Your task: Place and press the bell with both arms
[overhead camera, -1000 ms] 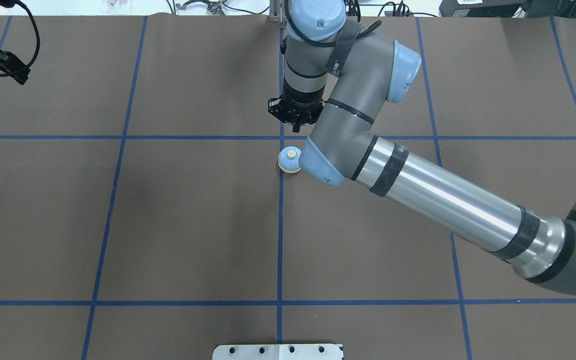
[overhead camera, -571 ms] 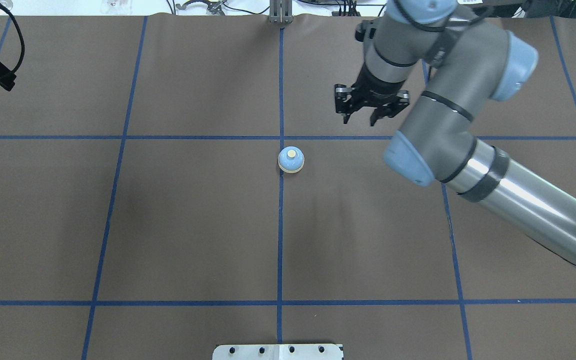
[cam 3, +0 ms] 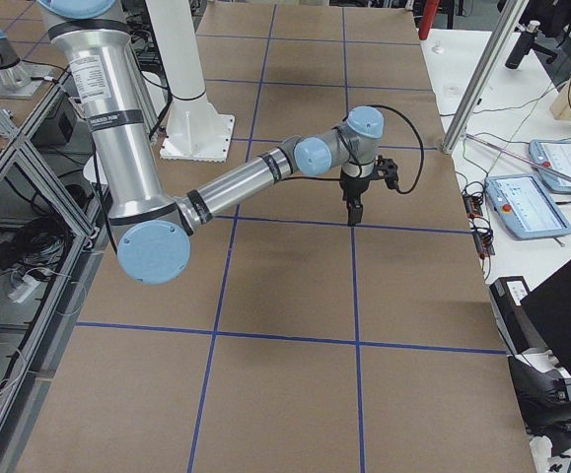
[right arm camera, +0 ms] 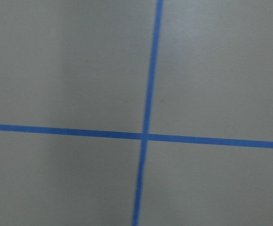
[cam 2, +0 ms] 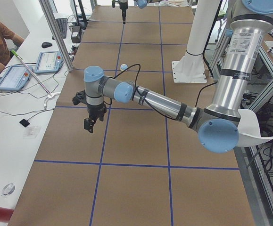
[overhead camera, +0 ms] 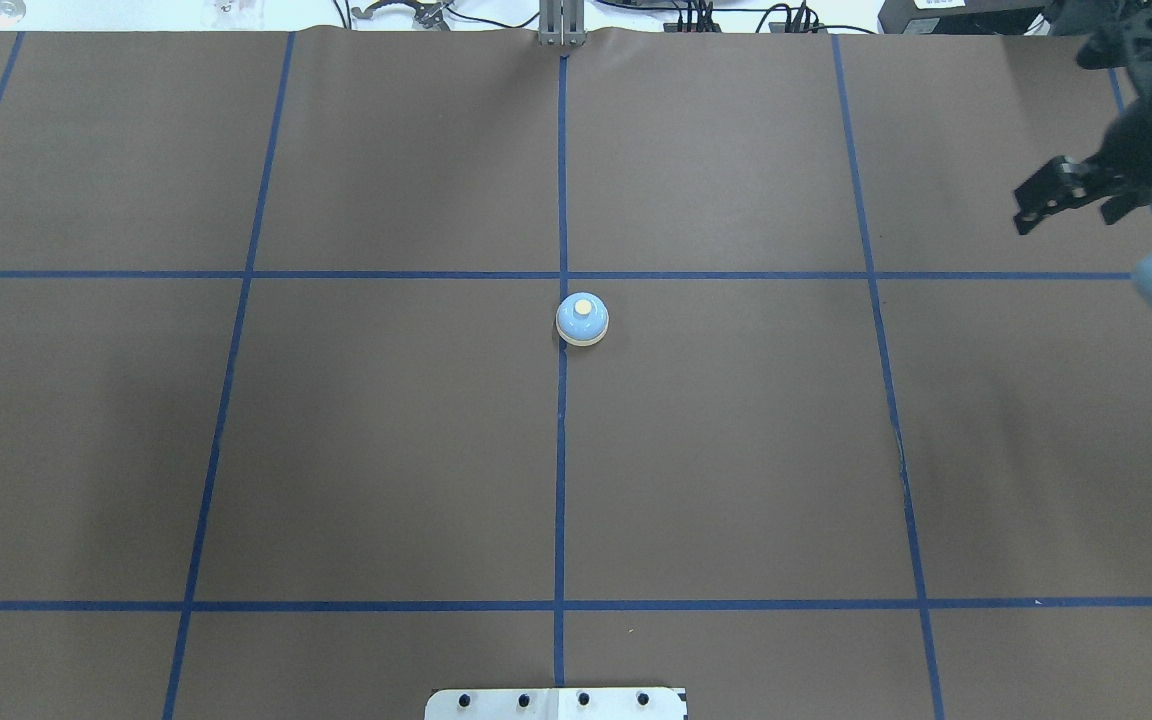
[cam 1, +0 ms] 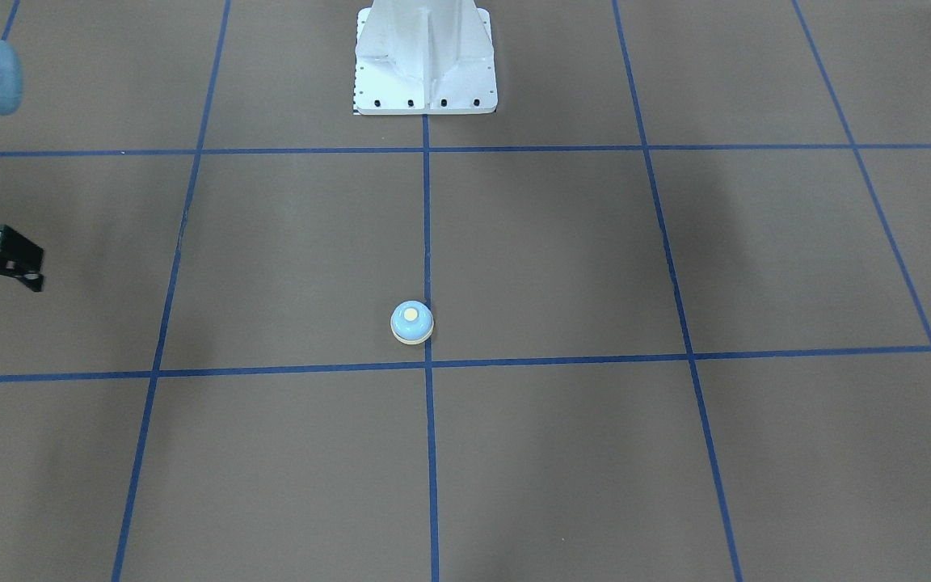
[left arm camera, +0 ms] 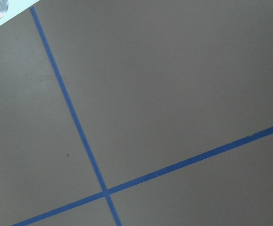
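Brown mat (overhead camera: 386, 450); bell (overhead camera: 582, 320) central, well apart from right fingers (overhead camera: 1036, 205).

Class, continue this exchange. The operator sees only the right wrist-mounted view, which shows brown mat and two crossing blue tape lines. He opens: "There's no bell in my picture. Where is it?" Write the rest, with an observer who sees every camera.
Observer: The bell stands upright on the brown mat, against the central blue tape line, with nothing touching it.
Operator: Where is my right gripper from there?
Observer: The right gripper hangs open, well off to the robot's right of the bell, near the overhead view's right edge.
Operator: And the left one?
Observer: The left gripper shows only in the exterior left view, pointing down over the mat far from the bell. I cannot tell whether it is open or shut.
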`<state>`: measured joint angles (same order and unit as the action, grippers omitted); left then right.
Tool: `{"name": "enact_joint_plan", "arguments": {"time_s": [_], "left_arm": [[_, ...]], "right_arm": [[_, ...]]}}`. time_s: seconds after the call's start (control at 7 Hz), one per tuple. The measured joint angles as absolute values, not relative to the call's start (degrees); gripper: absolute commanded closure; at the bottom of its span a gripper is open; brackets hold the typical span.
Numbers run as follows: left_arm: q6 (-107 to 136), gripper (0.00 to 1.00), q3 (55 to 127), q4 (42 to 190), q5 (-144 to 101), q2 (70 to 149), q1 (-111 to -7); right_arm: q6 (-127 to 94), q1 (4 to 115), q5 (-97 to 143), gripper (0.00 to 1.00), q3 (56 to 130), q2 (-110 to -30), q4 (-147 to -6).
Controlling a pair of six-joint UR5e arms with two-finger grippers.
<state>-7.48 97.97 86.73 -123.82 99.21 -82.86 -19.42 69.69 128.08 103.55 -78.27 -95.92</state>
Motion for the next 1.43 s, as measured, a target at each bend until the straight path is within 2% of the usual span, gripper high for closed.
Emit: {"name": "enact_joint_plan", "arguments": {"time_s": [0.29, 0.57, 0.86, 1.43], "left_arm": [[-11.23, 0.00, 97.38, 86.78, -127.92, 94.45, -88.84], [-11.94, 0.00, 97.36, 87.01, -130.72, 90.04, -91.51], [-11.85, 0.00, 97.78, 87.49, -131.22, 86.48, -92.55], [-11.35, 0.00, 97.67, 87.54, -131.22, 85.45, -92.90]], "right_arm": [[-3.73, 79.47, 129.32, 0.00, 100.97, -85.59, -96.04], [1.05, 83.94, 129.81, 0.00, 100.51, -91.72, -95.48], [2.06, 86.22, 129.76, 0.00, 99.69, -93.40, -95.09], [1.55, 88.79, 133.42, 0.00, 99.41, -95.64, -95.53]]}}
